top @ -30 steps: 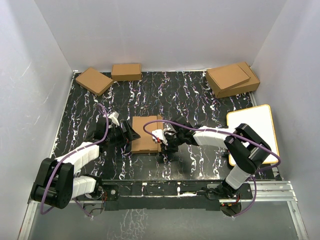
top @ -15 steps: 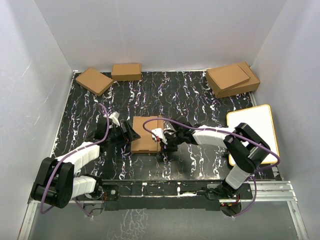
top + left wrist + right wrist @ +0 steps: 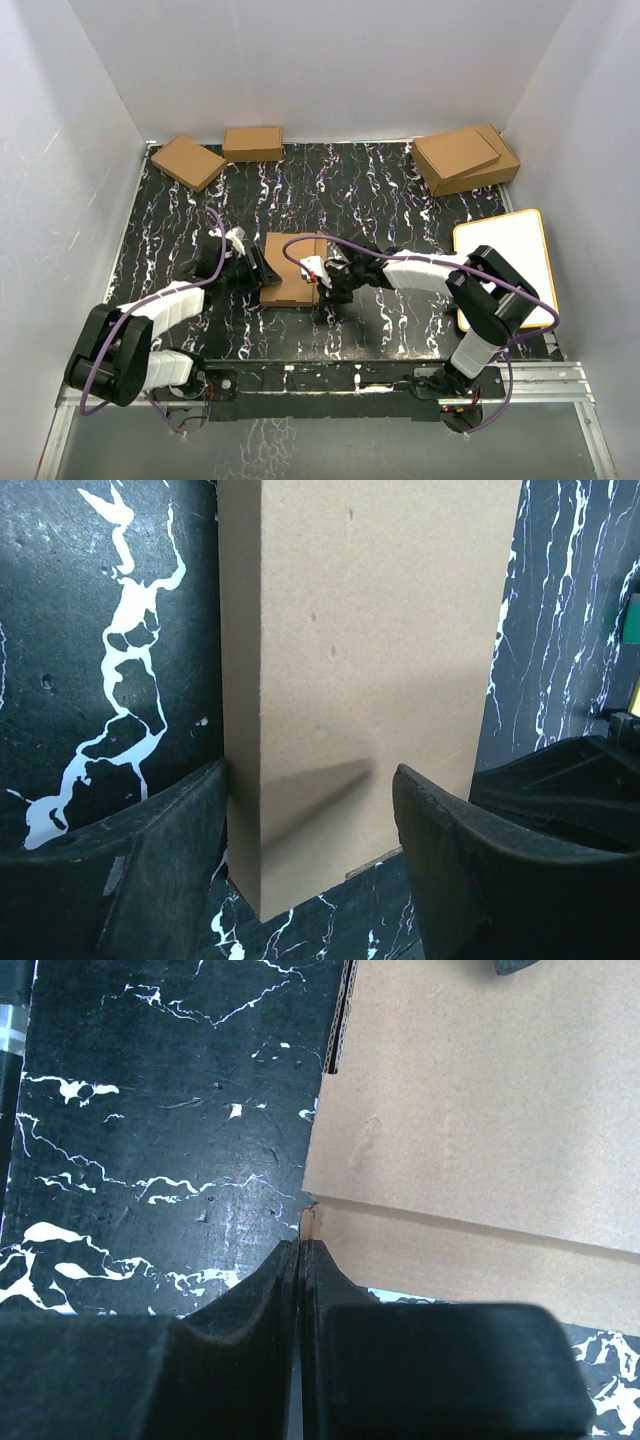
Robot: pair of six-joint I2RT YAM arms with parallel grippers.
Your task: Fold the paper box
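The paper box [image 3: 295, 262] lies flat mid-table as a thin brown rectangular box. My left gripper [image 3: 256, 270] is at its left edge. In the left wrist view the box [image 3: 370, 630] runs up between the open jaws of my left gripper [image 3: 311, 772]. One finger [image 3: 190, 830] touches the box's side face, the other finger [image 3: 450, 840] sits over its top face. My right gripper [image 3: 322, 282] is at the box's near right corner. In the right wrist view my right gripper [image 3: 301, 1243] is shut on a thin cardboard edge at the corner of the box [image 3: 480, 1090].
Two small brown boxes [image 3: 188, 161] [image 3: 252, 143] lie at the back left. Two larger stacked brown boxes [image 3: 465, 158] sit at the back right. A white board with an orange rim [image 3: 505, 265] lies at the right. White walls close in three sides.
My left gripper has stayed at the box's left edge and its jaws have narrowed. My right gripper has closed fully at the box's near right corner.
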